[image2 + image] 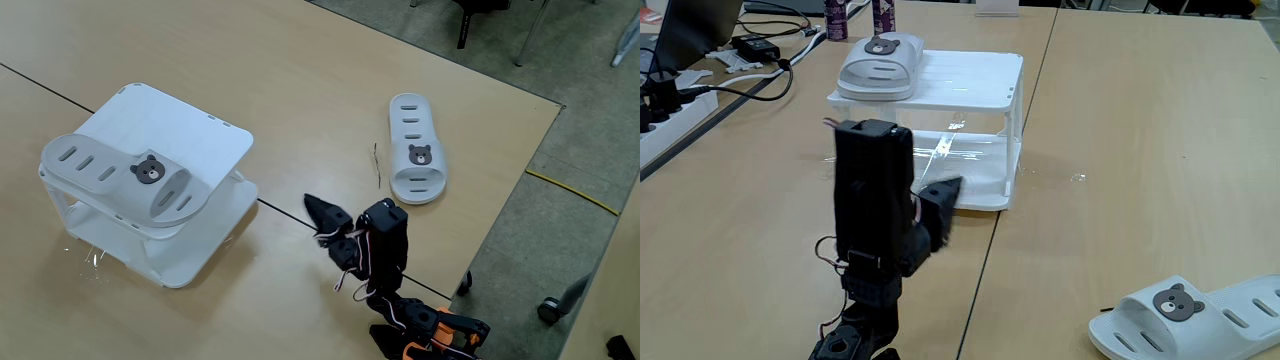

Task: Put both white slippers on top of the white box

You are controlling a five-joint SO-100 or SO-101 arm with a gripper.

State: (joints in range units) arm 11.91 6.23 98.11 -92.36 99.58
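I see the wooden surface carrying everything, with the white box as my landmark: a two-tier open-sided rack with a flat top and a glossy lower shelf. One white slipper lies flat on the box's top, along one edge, bear badge up; in a fixed view its long axis follows the rack's near-left edge and slightly overhangs it. The lower shelf holds nothing that I can make out.

The second white slipper rests on the surface well apart from the box, strap up, its long axis pointing steeply towards the surface's far edge there.

My black arm stands between box and second slipper. The fingers point toward the box, holding nothing; whether they are wide or narrow I cannot tell.
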